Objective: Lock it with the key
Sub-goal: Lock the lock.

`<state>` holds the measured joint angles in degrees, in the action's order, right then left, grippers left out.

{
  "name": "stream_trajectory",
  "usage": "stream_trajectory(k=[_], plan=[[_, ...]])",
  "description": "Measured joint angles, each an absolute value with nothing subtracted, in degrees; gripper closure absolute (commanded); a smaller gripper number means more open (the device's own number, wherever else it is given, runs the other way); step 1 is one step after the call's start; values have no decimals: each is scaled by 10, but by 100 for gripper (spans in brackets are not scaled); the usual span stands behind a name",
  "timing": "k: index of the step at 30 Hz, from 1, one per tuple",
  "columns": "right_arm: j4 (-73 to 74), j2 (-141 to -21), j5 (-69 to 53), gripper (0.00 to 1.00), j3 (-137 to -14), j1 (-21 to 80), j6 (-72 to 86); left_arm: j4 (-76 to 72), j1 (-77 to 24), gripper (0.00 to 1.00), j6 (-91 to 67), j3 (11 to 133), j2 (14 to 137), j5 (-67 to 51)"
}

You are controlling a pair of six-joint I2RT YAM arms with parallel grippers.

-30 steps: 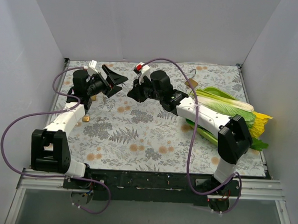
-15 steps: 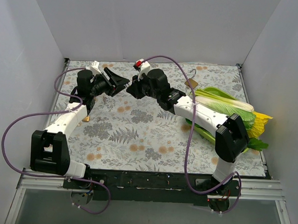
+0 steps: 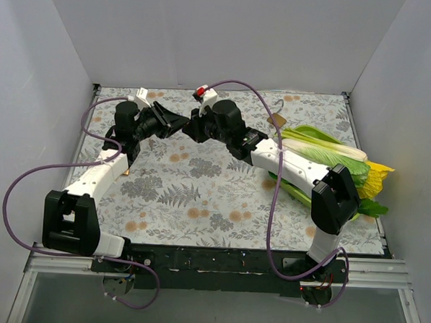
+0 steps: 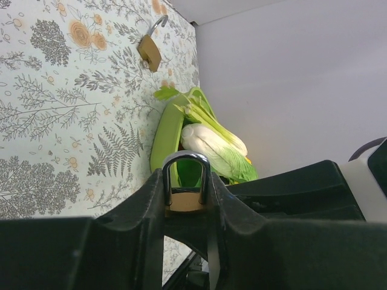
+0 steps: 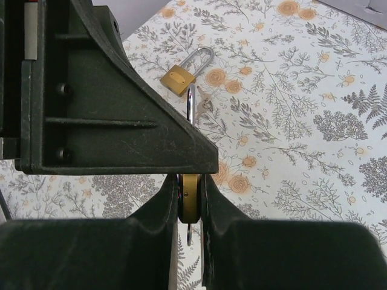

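Two grips on one padlock (image 5: 190, 204): left end effector (image 3: 178, 121) and right end effector (image 3: 190, 127) both clamped, above open mat (image 3: 221, 198)

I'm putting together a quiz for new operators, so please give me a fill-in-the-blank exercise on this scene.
1. The right gripper pinches a brass ___.
2. A second padlock lies on the ___ tablecloth.
3. The cabbage lies in a ___ tray.

Missing words: padlock; floral; green.
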<state>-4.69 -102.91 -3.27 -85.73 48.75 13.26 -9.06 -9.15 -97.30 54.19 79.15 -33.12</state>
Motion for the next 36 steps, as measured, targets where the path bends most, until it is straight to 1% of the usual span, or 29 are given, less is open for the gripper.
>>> stream_trajectory(k=[1,2,4,6,9,10,13,15,24,25,30,31,36], plan=[[-48,-1029,-33,62,-857,488,132,-91,-92,100,-972,542,789,-330],[-49,-1029,-33,53,-857,488,132,-90,-92,100,-973,541,788,-330],[-52,-1029,-36,41,-857,488,132,-89,-92,100,-973,541,787,-329],[-54,-1028,-39,41,-856,488,129,-85,-92,100,-973,541,787,-327],[-49,-1017,-53,44,-844,487,117,-77,-92,100,-973,542,787,-323],[-44,-1011,-59,50,-839,485,115,-75,-92,100,-973,543,787,-323],[-31,-995,-78,61,-831,479,103,-70,-91,100,-973,545,787,-322],[-29,-983,-88,64,-826,474,94,-65,-91,100,-973,548,787,-322],[-20,-958,-111,69,-819,468,59,-65,-91,100,-974,556,787,-323],[-16,-958,-111,72,-819,468,56,-65,-91,100,-974,556,787,-323],[-7,-962,-110,78,-820,468,44,-65,-91,100,-974,559,787,-324],[-4,-964,-110,81,-820,468,43,-65,-91,100,-974,559,787,-324],[1,-973,-110,83,-820,468,43,-67,-91,100,-974,561,787,-326]])
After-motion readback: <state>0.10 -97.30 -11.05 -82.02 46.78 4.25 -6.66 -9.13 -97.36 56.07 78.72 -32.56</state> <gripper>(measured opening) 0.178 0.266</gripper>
